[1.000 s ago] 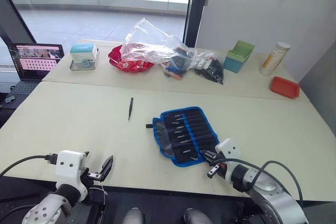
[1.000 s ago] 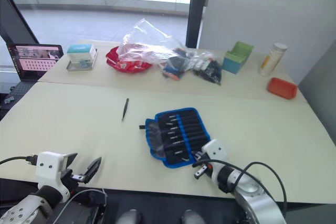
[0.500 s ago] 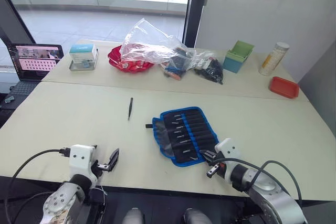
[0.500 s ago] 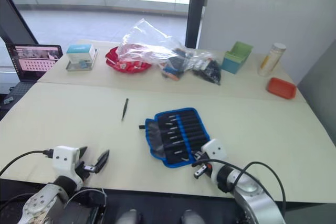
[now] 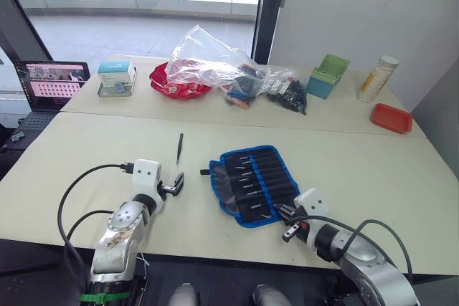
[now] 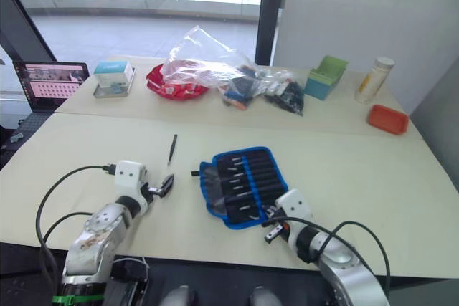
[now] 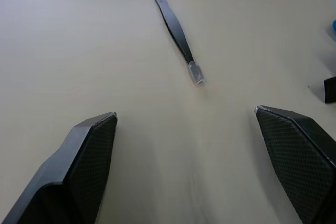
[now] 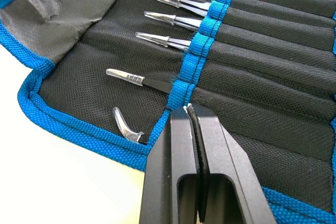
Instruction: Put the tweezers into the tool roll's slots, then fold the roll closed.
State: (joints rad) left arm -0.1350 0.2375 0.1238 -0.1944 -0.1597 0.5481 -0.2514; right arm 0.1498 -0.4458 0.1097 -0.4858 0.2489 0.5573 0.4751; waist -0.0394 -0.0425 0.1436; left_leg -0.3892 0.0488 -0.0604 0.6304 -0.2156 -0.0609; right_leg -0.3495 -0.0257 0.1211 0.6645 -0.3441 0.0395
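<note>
**Left eye view onward: one loose tweezer, roll lying open**

Left eye view: the tool roll (image 5: 253,185) lies unfolded on the desk (image 5: 86,152), right of centre, blue edging all round and its strap poking out to the left. Several tweezers (image 5: 246,175) sit in the slots (image 5: 267,180), silver tips pointing left. A single loose tweezer (image 5: 178,147) lies on bare desk to the left of the roll and farther away than the left end effector (image 5: 174,186), which hovers near it with fingers apart and nothing between them. The right end effector (image 5: 287,223) sits at the roll's near right corner. On the far desk a clear plastic bag (image 5: 208,62) spills over a red bowl (image 5: 172,85); a green bin (image 5: 327,75) stands to the right, contents not visible.

Left wrist view: the loose tweezer lies ahead of the wide-spread fingers (image 7: 81,166), apart from both, its clear-capped tip towards them.

Right wrist view: the right end effector's fingers (image 8: 178,171) are pressed together, empty, their tips over a blue dividing band at the roll's near edge. A curved-tip tweezer (image 8: 126,128) lies just beside them.
</note>
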